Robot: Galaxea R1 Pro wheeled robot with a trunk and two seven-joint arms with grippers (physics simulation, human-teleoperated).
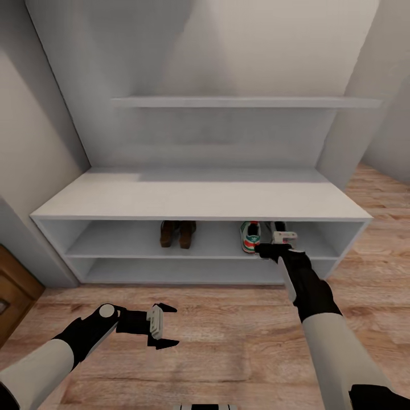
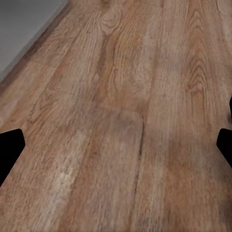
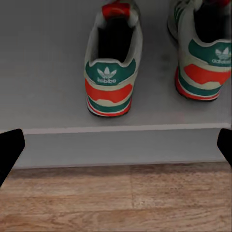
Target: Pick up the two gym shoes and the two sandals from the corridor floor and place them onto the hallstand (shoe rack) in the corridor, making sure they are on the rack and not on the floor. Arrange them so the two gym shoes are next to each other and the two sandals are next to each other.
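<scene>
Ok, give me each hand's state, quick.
Left hand: open, empty, over the floor.
Right hand: open, empty, at the gym shoes.

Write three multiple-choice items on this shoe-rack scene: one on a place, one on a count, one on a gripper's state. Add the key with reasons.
1. Where are the sandals?
A. upper shelf bay of the hallstand
B. corridor floor
C. floating wall shelf

2. How many gym shoes stand on the shelf?
A. none
B. one
C. two

3. The left gripper is:
A. shut on a sandal
B. open over the floor
C. shut on a shoe

Key: 1 A, they sit side by side in the bay; 2 C, the right wrist view shows two heels; 3 B, its fingers are spread with nothing between them.
</scene>
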